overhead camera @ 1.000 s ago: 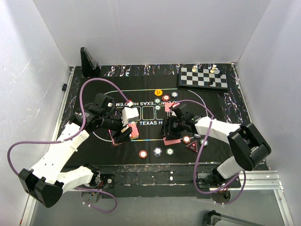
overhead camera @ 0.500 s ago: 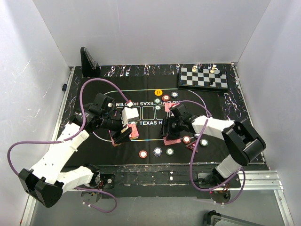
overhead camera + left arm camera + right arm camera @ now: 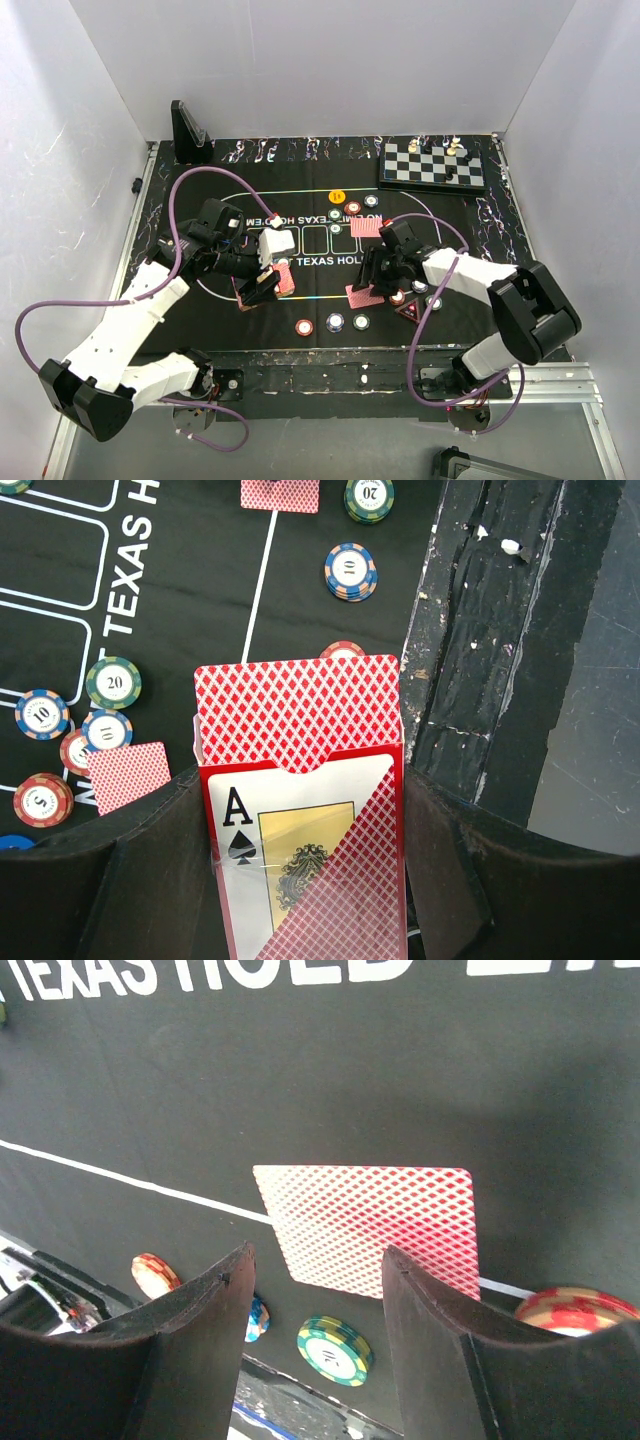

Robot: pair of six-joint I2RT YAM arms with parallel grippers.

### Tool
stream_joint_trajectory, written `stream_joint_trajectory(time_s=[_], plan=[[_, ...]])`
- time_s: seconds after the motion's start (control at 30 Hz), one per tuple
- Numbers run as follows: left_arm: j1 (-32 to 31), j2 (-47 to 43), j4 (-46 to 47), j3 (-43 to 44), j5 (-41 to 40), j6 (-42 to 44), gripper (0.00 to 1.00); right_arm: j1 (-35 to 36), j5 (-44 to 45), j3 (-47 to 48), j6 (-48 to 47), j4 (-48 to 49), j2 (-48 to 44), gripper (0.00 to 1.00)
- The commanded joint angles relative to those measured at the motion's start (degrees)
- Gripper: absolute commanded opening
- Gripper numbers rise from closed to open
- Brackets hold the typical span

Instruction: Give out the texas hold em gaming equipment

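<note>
My left gripper [image 3: 268,288] [image 3: 300,800] is shut on a red card box [image 3: 305,860] with an ace of spades on its face. Red-backed playing cards [image 3: 296,708] stick out of the box's top. My right gripper [image 3: 372,275] [image 3: 318,1260] hangs open just above a single red-backed card [image 3: 362,297] [image 3: 375,1228] that lies flat on the black mat, apart from both fingers. A second card [image 3: 367,227] lies further back. Poker chips [image 3: 334,322] [image 3: 335,1350] sit in a row near the mat's front edge. The red triangular marker [image 3: 408,311] lies right of the near card. A yellow button [image 3: 337,194] is at the back.
The chessboard [image 3: 432,165] with its pieces stands at the back right. A black stand [image 3: 190,133] is at the back left. More chips [image 3: 352,208] cluster by the far card, others [image 3: 434,302] by the marker. White walls close in three sides.
My right arm has shifted a little to the right, so the near card and the far card show more fully. The left arm and its card box have not moved.
</note>
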Motion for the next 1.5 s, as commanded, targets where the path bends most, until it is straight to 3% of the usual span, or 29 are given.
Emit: stream_joint_trajectory(time_s=[0.0, 0.13, 0.2, 0.47, 0.67, 1.1, 1.33, 1.47], plan=[[-0.3, -1.9, 0.7, 1.8, 2.1, 0.8, 0.23, -0.2, 1.0, 1.9, -1.5, -3.4, -3.7, 0.61], [-0.3, -1.6, 0.7, 1.6, 2.1, 1.2, 0.23, 1.9, -3.3, 8.7, -0.3, -4.5, -9.1, 0.66], [-0.3, -1.4, 0.7, 1.5, 2.1, 1.1, 0.23, 3.3, -7.3, 12.0, 0.7, -3.2, -10.5, 0.8], [-0.3, -1.4, 0.9, 0.5, 2.3, 1.0, 0.23, 7.7, -21.4, 14.5, 8.5, 15.6, -11.7, 0.87], [-0.3, -1.2, 1.1, 1.7, 2.3, 0.7, 0.23, 12.5, -23.2, 19.1, 8.8, 18.7, -5.5, 0.88], [-0.3, -1.1, 1.5, 3.1, 2.0, 0.3, 0.23, 15.6, -26.0, 16.7, 14.5, 29.9, 0.5, 0.9], [-0.3, -0.7, 2.2, 4.0, 2.0, -0.1, 0.23, 15.7, -27.3, 14.8, 16.7, 32.5, 2.2, 0.76], [-0.3, -0.4, 2.3, 4.8, 2.0, -0.1, 0.23, 15.6, -27.3, 14.0, 17.4, 33.5, 2.4, 0.74]])
